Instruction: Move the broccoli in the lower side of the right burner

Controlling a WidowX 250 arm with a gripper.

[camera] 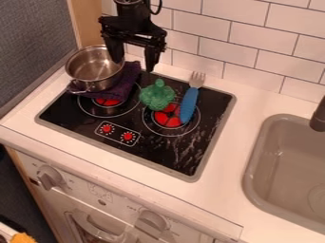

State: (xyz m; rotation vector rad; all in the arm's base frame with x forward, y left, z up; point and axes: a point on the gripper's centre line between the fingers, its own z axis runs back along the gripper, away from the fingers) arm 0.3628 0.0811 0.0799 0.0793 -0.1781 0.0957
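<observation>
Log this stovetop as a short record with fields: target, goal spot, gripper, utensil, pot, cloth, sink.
target: green broccoli, at the upper-left edge of the right burner
goal spot: burner's lower side, broccoli not there
gripper: open and empty, toward the stove's back
utensil: blue-handled fork, handle over the right burner, tines toward the wall
pot: metal, upright, by the left burner
cloth: dark purple, beside and under the pot
sink: grey, right of the stove
</observation>
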